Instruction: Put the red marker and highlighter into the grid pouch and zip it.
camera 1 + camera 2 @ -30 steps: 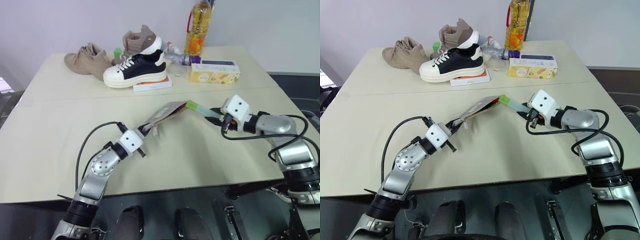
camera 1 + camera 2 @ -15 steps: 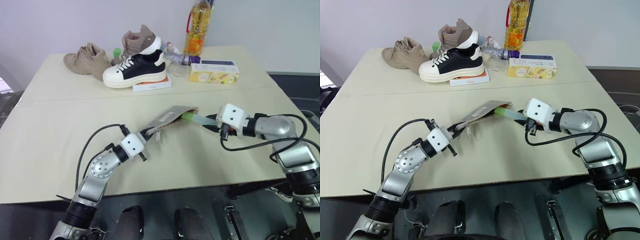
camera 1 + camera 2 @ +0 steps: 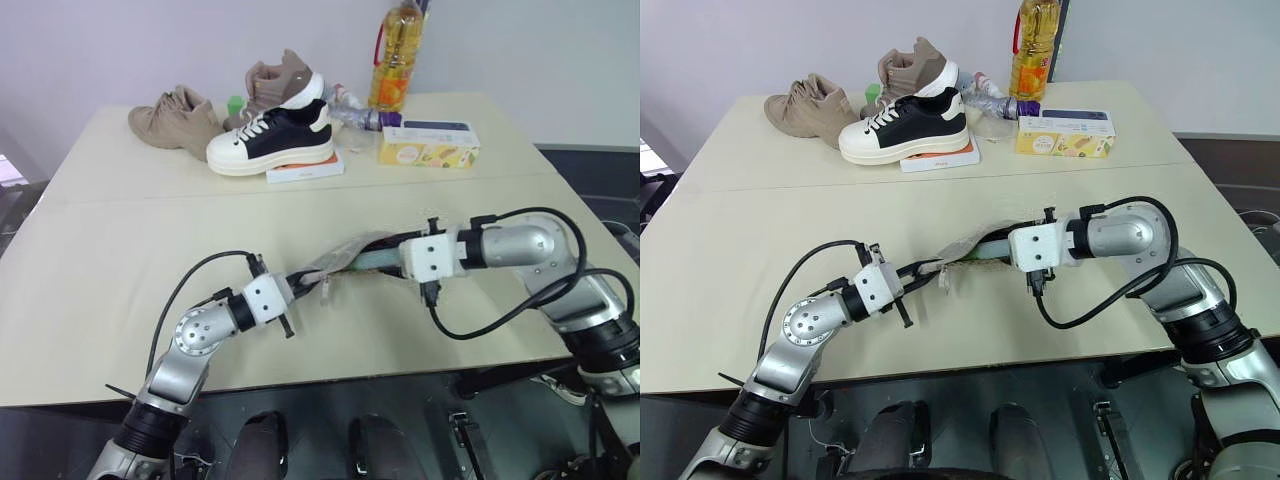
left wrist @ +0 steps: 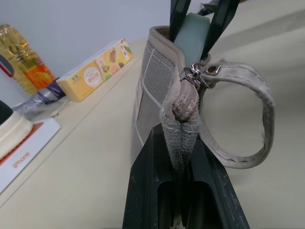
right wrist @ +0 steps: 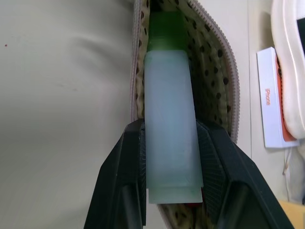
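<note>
The grid pouch (image 3: 338, 264) is held above the table's middle with its mouth open, showing a dotted lining (image 5: 209, 71). My left gripper (image 4: 176, 138) is shut on the pouch's zipper end, beside the pull and wrist strap (image 4: 238, 119). Opposite it, my right gripper (image 5: 170, 126) reaches into the mouth from the other end. Its fingers (image 5: 136, 143) press both sides of the pale highlighter (image 5: 169, 119). The highlighter's green cap is deep inside the pouch. The red marker is hidden; a sliver of red shows under the highlighter's rear end.
At the table's far side stand a black-and-white sneaker (image 3: 272, 137) on a white phone box, two tan shoes (image 3: 175, 120), an oil bottle (image 3: 393, 60), a crushed plastic bottle and a yellow carton (image 3: 428, 146). A seam crosses the table (image 3: 120, 240) behind the pouch.
My right gripper has moved left and rolled, pushing the highlighter from the pouch's mouth to well inside. The raised pouch mouth is still off the table. My left gripper keeps its hold.
</note>
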`<action>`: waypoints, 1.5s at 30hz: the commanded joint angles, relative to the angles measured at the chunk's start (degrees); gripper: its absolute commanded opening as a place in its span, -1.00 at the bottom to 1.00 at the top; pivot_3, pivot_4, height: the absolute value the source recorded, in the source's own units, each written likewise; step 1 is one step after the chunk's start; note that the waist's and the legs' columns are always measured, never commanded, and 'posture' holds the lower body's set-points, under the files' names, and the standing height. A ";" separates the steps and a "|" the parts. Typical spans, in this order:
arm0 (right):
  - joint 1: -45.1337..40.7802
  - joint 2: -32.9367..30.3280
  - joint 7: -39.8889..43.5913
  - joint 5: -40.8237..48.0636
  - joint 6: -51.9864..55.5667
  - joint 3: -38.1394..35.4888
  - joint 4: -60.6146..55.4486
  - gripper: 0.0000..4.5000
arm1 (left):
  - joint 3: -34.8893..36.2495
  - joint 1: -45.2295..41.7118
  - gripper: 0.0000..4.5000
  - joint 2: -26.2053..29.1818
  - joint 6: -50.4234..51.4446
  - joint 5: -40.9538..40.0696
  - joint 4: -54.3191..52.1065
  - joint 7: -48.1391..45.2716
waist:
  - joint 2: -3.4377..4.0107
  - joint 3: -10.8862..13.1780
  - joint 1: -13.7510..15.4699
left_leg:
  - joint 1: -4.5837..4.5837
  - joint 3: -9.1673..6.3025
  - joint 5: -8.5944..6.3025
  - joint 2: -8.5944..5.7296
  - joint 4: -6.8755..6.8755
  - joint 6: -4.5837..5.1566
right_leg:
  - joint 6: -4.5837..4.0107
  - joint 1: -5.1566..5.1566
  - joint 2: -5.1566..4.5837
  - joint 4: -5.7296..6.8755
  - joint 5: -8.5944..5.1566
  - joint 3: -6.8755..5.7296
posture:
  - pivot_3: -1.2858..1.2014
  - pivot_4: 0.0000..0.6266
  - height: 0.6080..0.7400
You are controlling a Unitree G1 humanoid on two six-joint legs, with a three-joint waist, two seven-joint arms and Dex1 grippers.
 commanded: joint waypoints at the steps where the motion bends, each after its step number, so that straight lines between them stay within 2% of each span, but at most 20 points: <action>1: -1.69 0.82 -2.52 1.63 1.81 -4.31 0.22 0.17 | 0.71 0.20 -1.00 -0.82 0.85 -0.62 -3.13 1.76 | 0.00 0.00 -0.05 | 0.00 0.00 0.00 0.00 0.00 0.00 | 0.00 0.00 0.00 0.00 0.00 0.00 | 0.03 -0.52 1.00; 2: -1.55 1.03 -2.92 3.19 3.92 -5.80 -0.14 0.34 | 1.09 0.29 -1.00 -1.24 1.21 -0.35 -2.95 2.79 | 0.00 0.00 -0.05 | 0.00 0.00 0.00 0.00 0.00 0.00 | -0.01 0.00 0.00 0.01 0.00 0.00 | 0.03 -0.52 1.00; 5: -1.45 2.23 -4.27 8.19 10.11 -10.09 -1.22 0.34 | 2.39 -0.21 -1.00 -3.19 3.06 -0.70 -2.30 6.10 | 0.00 0.00 0.00 | 0.00 -0.03 0.00 0.01 0.01 0.00 | 0.00 0.02 0.00 0.01 0.01 0.00 | 0.03 -0.52 1.00; 9: -0.10 4.75 -5.68 19.16 22.49 -17.61 -4.29 0.34 | 4.41 -1.72 -1.00 -7.23 5.88 -2.48 -1.63 10.28 | 0.00 0.00 0.02 | 0.00 -0.22 0.00 0.01 0.03 0.00 | 0.00 0.04 -0.01 0.01 0.02 0.00 | 0.03 -0.52 1.00; 12: 2.46 6.08 -6.67 25.07 29.58 -20.17 -7.16 0.34 | 5.19 -2.91 -1.00 -9.78 7.40 -3.88 -1.20 11.82 | -0.02 0.00 0.14 | 0.00 -0.29 0.00 0.01 0.04 0.00 | 0.01 0.08 0.00 0.01 0.02 -0.02 | 0.03 -0.52 1.00; 15: 6.36 8.72 -9.59 28.05 34.62 -19.73 -9.80 0.34 | 5.44 -4.49 -1.00 -12.39 8.60 -5.27 -0.33 13.03 | -0.03 -0.01 0.06 | 0.01 -0.32 0.00 0.00 0.03 0.00 | 0.01 0.12 0.00 0.01 0.02 -0.03 | 0.03 -0.52 1.00; 18: 8.27 14.39 -16.22 27.79 37.65 -18.03 -9.68 0.34 | 5.40 -5.91 -1.00 -14.41 9.31 -6.02 0.53 13.97 | -0.02 -0.01 -0.17 | 0.01 -0.33 0.00 -0.01 0.06 0.00 | 0.01 0.12 0.03 0.01 0.02 -0.03 | 0.03 -0.52 1.00; 26: 8.15 24.68 -24.09 28.56 40.83 -13.01 -11.84 0.34 | 4.46 -7.20 -1.00 -14.88 7.84 -3.33 2.24 15.41 | -0.02 -0.01 -0.08 | 0.00 -0.33 0.00 -0.02 0.05 0.00 | 0.02 0.08 0.15 0.04 0.03 -0.03 | 0.03 -0.52 1.00; 29: 7.73 25.72 -24.46 28.83 40.63 -12.38 -11.83 0.00 | 4.46 -6.99 -1.00 -14.75 7.52 -3.06 2.24 15.75 | -0.02 -0.01 0.12 | -0.02 -0.31 0.00 -0.04 0.06 0.00 | 0.02 0.09 0.10 0.03 0.03 -0.04 | 0.03 -0.52 1.00; 33: 7.13 26.71 -24.51 29.69 40.83 -11.65 -12.42 -0.91 | 4.26 -6.62 -1.00 -14.65 6.95 -2.68 2.49 16.09 | -0.03 -0.01 -0.01 | -0.03 -0.31 0.00 -0.05 0.06 0.00 | 0.02 0.10 0.09 0.01 0.03 -0.04 | 0.03 -0.52 1.00; 34: 7.05 26.80 -24.49 29.78 40.86 -11.53 -12.54 -0.96 | 4.20 -6.56 -1.00 -14.65 6.81 -2.57 2.56 16.14 | -0.03 -0.01 -0.02 | -0.03 -0.31 0.00 -0.05 0.06 0.00 | 0.02 0.10 0.09 0.01 0.03 -0.04 | 0.03 -0.52 1.00; 43: 6.02 23.38 -23.28 31.14 40.41 -14.57 -11.63 -0.96 | 4.93 -6.20 -1.00 -13.47 5.15 -1.22 3.77 16.96 | -0.03 -0.01 -0.02 | -0.03 -0.31 0.00 -0.04 0.03 0.00 | 0.02 0.09 0.10 0.01 0.03 -0.05 | 0.03 -0.52 1.00; 45: 6.27 22.74 -22.09 33.96 42.75 -15.37 -12.43 -0.74 | 4.98 -6.27 -1.00 -13.32 4.74 -1.14 4.06 17.12 | -0.03 -0.01 0.01 | -0.03 -0.31 0.00 -0.04 0.03 0.00 | 0.02 0.08 0.10 0.01 0.03 -0.05 | 0.03 -0.52 1.00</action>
